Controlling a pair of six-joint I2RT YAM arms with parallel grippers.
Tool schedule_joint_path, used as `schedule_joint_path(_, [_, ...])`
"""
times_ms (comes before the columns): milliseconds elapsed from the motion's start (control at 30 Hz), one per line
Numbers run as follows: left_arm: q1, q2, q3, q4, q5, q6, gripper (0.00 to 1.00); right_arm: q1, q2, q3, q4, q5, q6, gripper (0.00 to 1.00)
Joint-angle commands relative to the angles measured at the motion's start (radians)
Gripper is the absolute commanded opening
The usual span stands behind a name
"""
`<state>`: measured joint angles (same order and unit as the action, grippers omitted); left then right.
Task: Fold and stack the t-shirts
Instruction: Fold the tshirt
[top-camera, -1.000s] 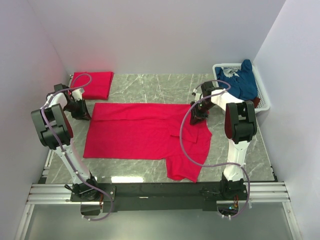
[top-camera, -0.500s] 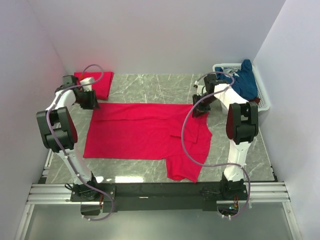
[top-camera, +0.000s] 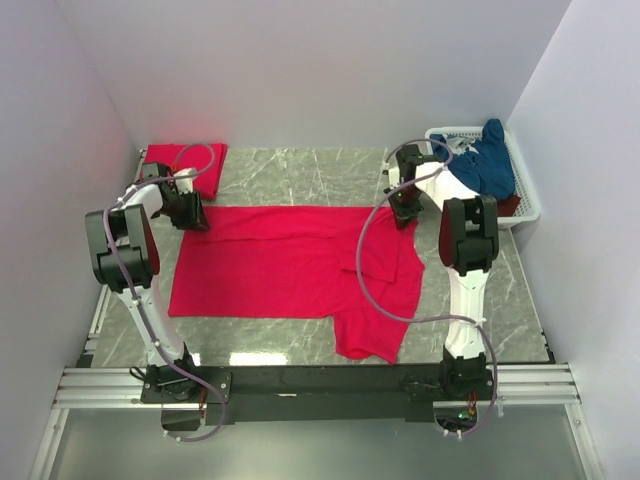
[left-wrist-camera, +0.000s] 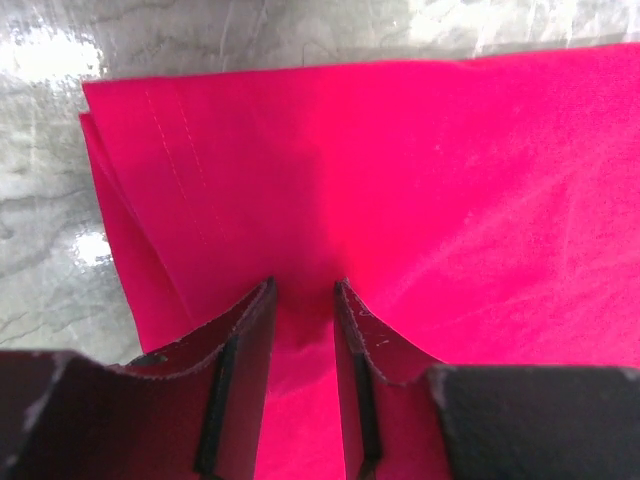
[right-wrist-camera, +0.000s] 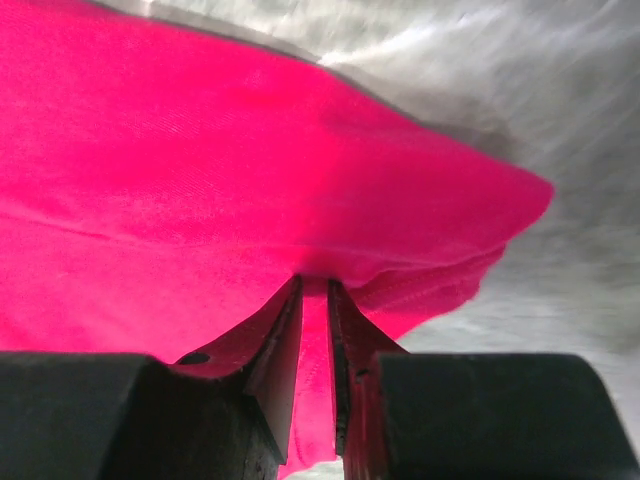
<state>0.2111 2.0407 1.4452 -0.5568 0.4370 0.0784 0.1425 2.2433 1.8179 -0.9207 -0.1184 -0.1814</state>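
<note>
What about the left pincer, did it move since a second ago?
Yes. The left pincer slid right: it was below the left end of the folded red t-shirt, now it is part open at the far left corner of the spread red t-shirt.

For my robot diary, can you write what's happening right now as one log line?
left gripper: part open at shirt, far-left corner | right gripper: shut on shirt, far-right corner | shirt: spread out, not yet folded

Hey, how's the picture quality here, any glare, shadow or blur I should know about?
Top external: sharp, evenly lit, with a glare patch on the table near the front edge. Left wrist: glare on the table top left; the fingers shade the shirt ahead. Right wrist: table at upper right looks smeared.
</note>
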Motion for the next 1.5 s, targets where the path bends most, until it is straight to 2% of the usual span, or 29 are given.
schedule_joint_path(0, [-0.001, 0.024, 0.011, 0.017, -0.029, -0.034, 0.36, 0.052, 0.025, 0.043, 0.029, 0.193, -0.087, 0.23])
schedule_joint_path(67, [0.001, 0.041, 0.023, 0.018, -0.03, -0.048, 0.37, 0.068, 0.039, 0.05, 0.058, 0.265, -0.121, 0.23])
schedule_joint_path(200, [-0.001, 0.104, 0.063, 0.006, -0.026, -0.071, 0.37, 0.075, 0.102, 0.171, 0.054, 0.304, -0.144, 0.23])
schedule_joint_path(433, [0.007, 0.21, 0.228, -0.064, 0.035, -0.071, 0.38, 0.075, 0.205, 0.366, 0.059, 0.367, -0.167, 0.23])
schedule_joint_path(533, [0.007, 0.139, 0.216, -0.086, 0.118, -0.039, 0.44, 0.074, 0.149, 0.399, 0.016, 0.313, -0.165, 0.28])
schedule_joint_path(567, [0.008, 0.103, 0.199, -0.084, 0.13, 0.001, 0.47, 0.072, 0.113, 0.385, 0.008, 0.287, -0.17, 0.37])
schedule_joint_path(633, [0.011, -0.029, 0.135, -0.072, 0.158, 0.068, 0.58, 0.071, -0.034, 0.296, 0.002, 0.191, -0.19, 0.46])
schedule_joint_path(667, [0.025, -0.074, 0.112, -0.069, 0.17, 0.092, 0.6, 0.072, -0.089, 0.256, -0.001, 0.159, -0.199, 0.53])
schedule_joint_path(800, [0.073, -0.284, 0.038, -0.141, 0.271, 0.242, 0.66, 0.072, -0.344, 0.071, -0.094, -0.025, -0.271, 0.65])
schedule_joint_path(900, [0.109, -0.365, 0.0, -0.265, 0.312, 0.395, 0.68, 0.077, -0.462, -0.078, -0.19, -0.116, -0.347, 0.65])
schedule_joint_path(933, [0.116, -0.381, -0.017, -0.35, 0.34, 0.488, 0.68, 0.077, -0.493, -0.127, -0.199, -0.131, -0.363, 0.63])
schedule_joint_path(967, [0.131, -0.395, -0.031, -0.386, 0.353, 0.535, 0.67, 0.077, -0.525, -0.228, -0.198, -0.136, -0.378, 0.62])
schedule_joint_path(1033, [0.152, -0.447, -0.089, -0.46, 0.385, 0.653, 0.67, 0.085, -0.603, -0.329, -0.181, -0.13, -0.415, 0.61])
schedule_joint_path(1267, [0.155, -0.611, -0.336, -0.466, 0.313, 0.831, 0.66, 0.189, -0.74, -0.704, -0.052, -0.073, -0.411, 0.57])
schedule_joint_path(1467, [0.152, -0.703, -0.489, -0.384, 0.244, 0.885, 0.66, 0.288, -0.746, -0.865, 0.101, 0.016, -0.369, 0.57])
